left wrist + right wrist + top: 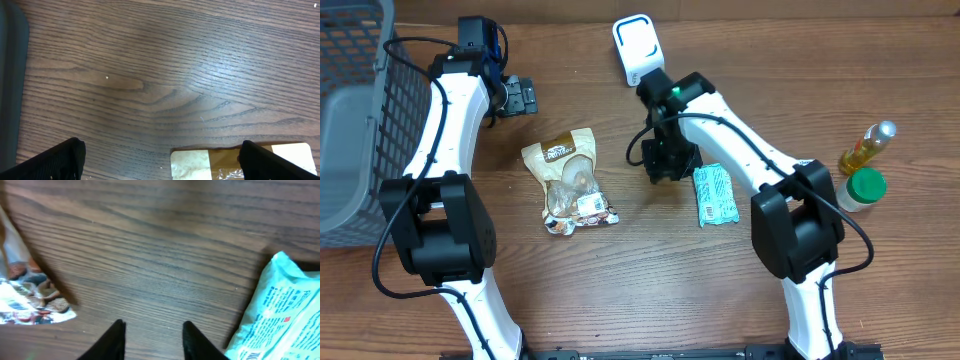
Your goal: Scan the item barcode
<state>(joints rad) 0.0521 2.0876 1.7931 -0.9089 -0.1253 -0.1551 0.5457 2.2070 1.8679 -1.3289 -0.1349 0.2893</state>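
The right pincer (152, 339) hangs narrowly parted over bare counter (165, 255), pinching nothing; the teal packet (280, 315) lies just beside it. The left pincer (160, 157) stands spread wide.

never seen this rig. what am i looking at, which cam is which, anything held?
Two white robot arms at a wooden table. The last picture is a fixed camera overhead; the other two sit on each wrist, looking past its own fingers. On the table: a tan snack bag, a teal packet, a white scanner, a grey basket, an oil bottle and a green-lidded jar. The left gripper is wide open over bare wood. The right gripper is partly closed, with nothing between its fingers.
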